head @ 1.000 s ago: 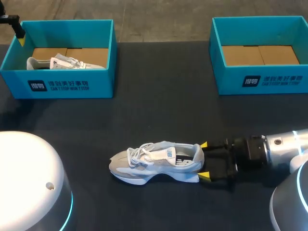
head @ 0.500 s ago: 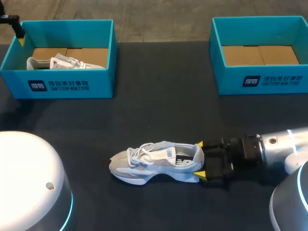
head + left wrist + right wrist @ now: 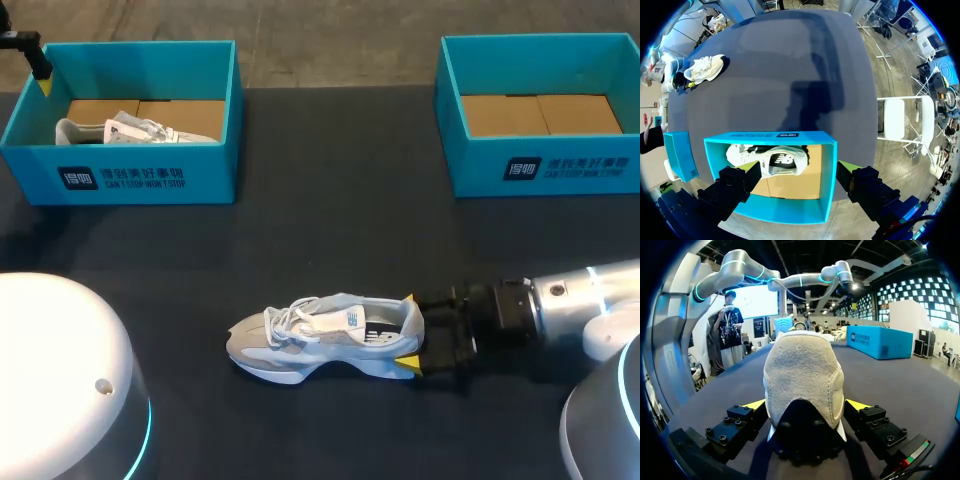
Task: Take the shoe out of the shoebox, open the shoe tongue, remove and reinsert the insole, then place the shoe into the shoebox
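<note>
Right pincer [image 3: 408, 332] lies open astride the heel of the shoe [image 3: 320, 338]. Left pincer [image 3: 799, 166] hangs open over a shoebox [image 3: 790, 210]

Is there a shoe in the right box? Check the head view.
No, the right box shows only its bare floor inside; a shoe lies in the left box.

The shoe [image 3: 325, 338] is coloured pale grey and white, with white laces and a pale grey collar. Beyond it, the left shoebox [image 3: 215, 170] and the right shoebox [image 3: 480, 170] are coloured turquoise, floored in brown card and marked with dark labels printed white. The table [image 3: 330, 240] under the shoe is dark grey. At the shoe's heel, the right gripper [image 3: 408, 332] is black, tipped bright yellow.
</note>
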Motion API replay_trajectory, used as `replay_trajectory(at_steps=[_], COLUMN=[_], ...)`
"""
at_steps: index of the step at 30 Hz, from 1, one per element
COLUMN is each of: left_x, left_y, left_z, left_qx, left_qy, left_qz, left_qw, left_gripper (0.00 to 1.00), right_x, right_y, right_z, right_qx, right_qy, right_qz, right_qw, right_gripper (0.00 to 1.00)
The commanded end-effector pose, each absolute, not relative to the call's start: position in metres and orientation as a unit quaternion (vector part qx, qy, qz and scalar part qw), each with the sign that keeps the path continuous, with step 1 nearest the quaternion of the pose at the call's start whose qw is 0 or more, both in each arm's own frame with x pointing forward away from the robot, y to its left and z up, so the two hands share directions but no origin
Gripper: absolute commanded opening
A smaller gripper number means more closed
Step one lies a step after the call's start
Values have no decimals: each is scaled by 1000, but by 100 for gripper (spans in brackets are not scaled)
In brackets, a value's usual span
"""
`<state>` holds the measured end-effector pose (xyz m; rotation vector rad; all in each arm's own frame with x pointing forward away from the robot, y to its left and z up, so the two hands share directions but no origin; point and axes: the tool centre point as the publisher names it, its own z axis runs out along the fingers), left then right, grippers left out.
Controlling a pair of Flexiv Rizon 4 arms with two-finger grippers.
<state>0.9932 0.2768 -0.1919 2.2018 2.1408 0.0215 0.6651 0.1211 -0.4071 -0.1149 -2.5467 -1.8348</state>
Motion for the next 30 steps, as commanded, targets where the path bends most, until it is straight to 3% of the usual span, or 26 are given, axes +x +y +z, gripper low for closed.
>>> replay_trajectory(at_steps=[1, 30], left_x=[992, 992], left_y=[277, 277], left_z=[-192, -192], left_qx=[717, 717], left_qy=[697, 697], left_qz=[9, 9], left_qw=[35, 35], left_gripper=[100, 100], right_x=[666, 666], right_y=[125, 140], right_z=[-411, -416], right_qx=[-34, -11], right_qy=[-809, -804], right_qz=[-587, -595], right_qw=[0, -6], right_gripper=[100, 100])
